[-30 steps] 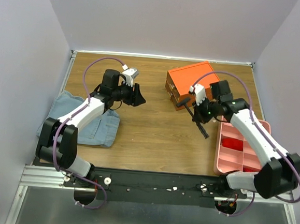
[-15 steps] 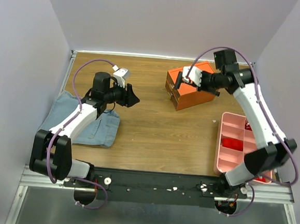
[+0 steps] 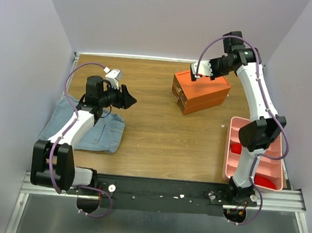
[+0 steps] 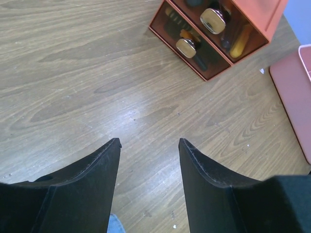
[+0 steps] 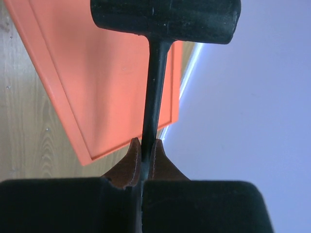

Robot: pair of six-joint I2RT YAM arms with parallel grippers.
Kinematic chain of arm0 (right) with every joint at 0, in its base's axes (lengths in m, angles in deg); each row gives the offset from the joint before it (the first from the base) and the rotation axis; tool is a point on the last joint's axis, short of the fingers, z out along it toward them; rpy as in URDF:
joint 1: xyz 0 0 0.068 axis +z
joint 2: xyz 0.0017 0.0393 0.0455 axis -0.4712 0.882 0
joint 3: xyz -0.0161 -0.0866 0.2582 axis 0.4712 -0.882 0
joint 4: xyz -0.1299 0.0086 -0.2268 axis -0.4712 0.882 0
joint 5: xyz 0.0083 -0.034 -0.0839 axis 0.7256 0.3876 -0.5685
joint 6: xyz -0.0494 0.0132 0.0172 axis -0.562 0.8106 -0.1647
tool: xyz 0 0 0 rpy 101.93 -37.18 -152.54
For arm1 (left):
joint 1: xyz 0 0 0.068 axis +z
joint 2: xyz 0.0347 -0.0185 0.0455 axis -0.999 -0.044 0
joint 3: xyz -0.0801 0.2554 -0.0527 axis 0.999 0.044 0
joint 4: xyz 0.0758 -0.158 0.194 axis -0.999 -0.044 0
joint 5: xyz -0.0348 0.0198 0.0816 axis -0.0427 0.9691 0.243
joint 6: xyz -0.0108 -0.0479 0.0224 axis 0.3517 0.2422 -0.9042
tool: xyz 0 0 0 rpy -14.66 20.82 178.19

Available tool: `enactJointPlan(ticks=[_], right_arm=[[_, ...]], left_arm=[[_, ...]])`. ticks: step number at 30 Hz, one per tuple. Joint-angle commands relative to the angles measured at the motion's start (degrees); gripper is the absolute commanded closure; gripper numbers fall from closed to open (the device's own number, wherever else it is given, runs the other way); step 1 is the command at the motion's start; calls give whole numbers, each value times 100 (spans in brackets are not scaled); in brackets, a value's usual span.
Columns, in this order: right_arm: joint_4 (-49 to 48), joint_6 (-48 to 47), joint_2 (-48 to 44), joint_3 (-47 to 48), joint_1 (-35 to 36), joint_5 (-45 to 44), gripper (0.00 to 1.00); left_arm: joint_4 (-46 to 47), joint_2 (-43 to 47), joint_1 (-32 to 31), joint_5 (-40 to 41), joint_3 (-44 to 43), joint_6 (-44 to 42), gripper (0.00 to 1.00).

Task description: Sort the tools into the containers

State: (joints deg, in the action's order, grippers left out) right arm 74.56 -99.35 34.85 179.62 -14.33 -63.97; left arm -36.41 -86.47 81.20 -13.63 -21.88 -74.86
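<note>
My right gripper (image 5: 145,145) is shut on the thin handle of a small black hammer (image 5: 165,19), whose head sticks out past the fingertips. It hangs above the back left of the orange cabinet (image 3: 201,92), near the back wall. In the left wrist view the cabinet's clear drawers (image 4: 214,34) with shiny pulls are closed, and tool handles show inside them. My left gripper (image 4: 147,145) is open and empty above bare wood, well left of the cabinet, by the blue cloth (image 3: 90,125).
A pink divided tray (image 3: 253,156) with red items lies at the right front, under my right arm's elbow. The grey walls stand close behind and beside the table. A small white scrap (image 4: 261,71) lies on the wood between cabinet and tray.
My right arm has swung the hammer up from in front of the cabinet to above its back left. My left gripper has drawn back to the left and opened slightly.
</note>
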Motion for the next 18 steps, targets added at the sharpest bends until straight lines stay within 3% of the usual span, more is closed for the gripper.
enactJointPlan(ticks=[1, 9, 18], right_arm=[[603, -756, 452, 240, 11, -157, 97], [436, -703, 680, -120, 11, -7, 97], [-249, -887, 654, -841, 19, 28, 90]], left_arm=[[236, 78, 233, -197, 75, 101, 38], [192, -159, 417, -189, 40, 75, 38], [-63, -362, 470, -127, -57, -110, 38]])
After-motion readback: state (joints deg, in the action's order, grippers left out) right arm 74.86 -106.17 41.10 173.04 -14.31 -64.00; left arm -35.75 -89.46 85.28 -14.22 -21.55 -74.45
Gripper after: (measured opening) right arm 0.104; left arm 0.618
